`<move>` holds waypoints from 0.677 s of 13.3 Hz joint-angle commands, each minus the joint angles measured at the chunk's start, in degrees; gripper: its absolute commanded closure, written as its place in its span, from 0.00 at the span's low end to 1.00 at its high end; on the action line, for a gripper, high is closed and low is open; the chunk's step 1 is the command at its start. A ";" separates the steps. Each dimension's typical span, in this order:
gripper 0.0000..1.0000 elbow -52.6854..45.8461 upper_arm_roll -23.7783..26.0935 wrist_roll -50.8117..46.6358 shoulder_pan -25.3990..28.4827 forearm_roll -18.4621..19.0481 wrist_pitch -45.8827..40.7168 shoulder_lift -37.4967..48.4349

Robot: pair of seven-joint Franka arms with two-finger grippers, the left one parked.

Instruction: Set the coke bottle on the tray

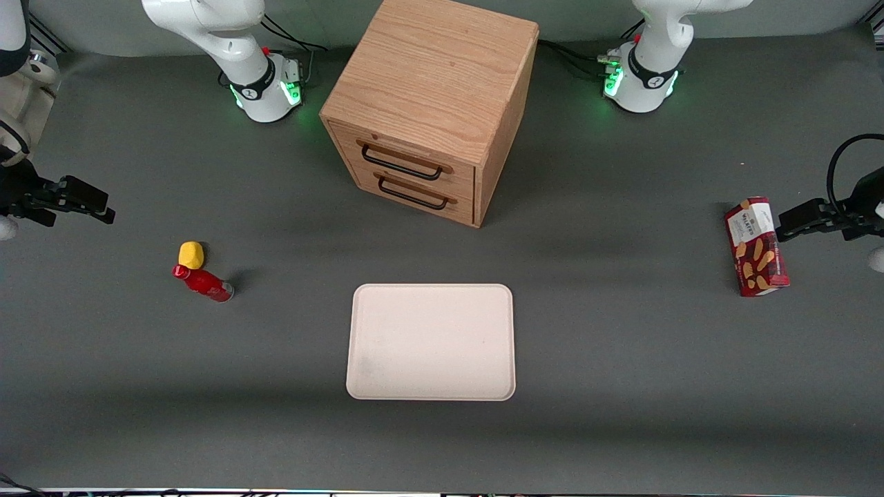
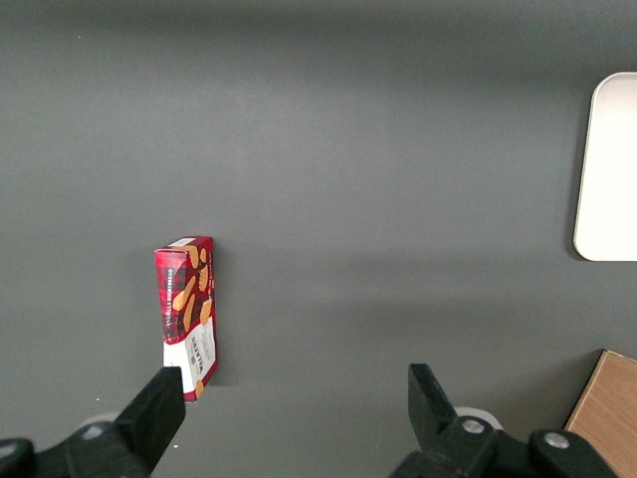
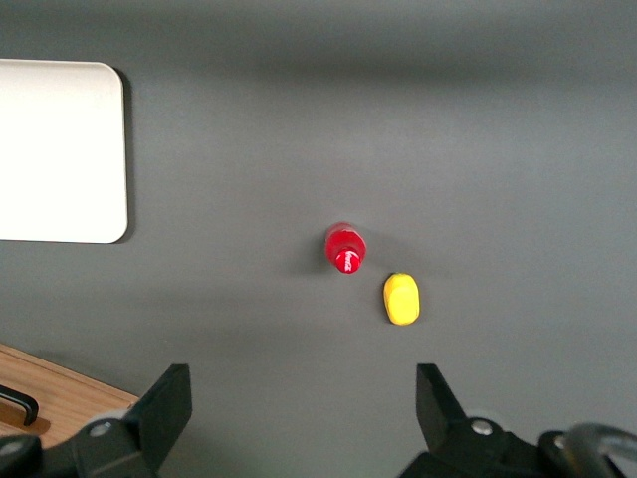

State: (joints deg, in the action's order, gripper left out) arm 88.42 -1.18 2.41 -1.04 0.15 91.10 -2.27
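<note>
Coke bottle (image 1: 202, 282) stands on the tabletop (image 1: 621, 359) beside a yellow lump (image 1: 191, 255), apart from the gripper (image 3: 304, 408), whose jaws gape wide, empty.

white arm (image 1: 228, 41), black pincer (image 3: 304, 418)

The coke bottle (image 1: 202, 282) is crowded by a yellow lump (image 1: 191, 255) set just beside its cap, slightly farther from the front camera. Bare mat is seen between the bottle and the tray (image 1: 373, 386), whose surface is unoccupied. The gripper (image 3: 304, 403) is held high toward the working arm's end, fingers wide apart. The wooden cabinet (image 1: 431, 103) stands well apart.
</note>
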 commanded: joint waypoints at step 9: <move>0.00 0.35 -0.67 1.20 0.43 0.03 -0.22 0.68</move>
State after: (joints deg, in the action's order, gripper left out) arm 88.42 -1.18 2.42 -1.04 0.15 91.09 -2.27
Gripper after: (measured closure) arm 0.000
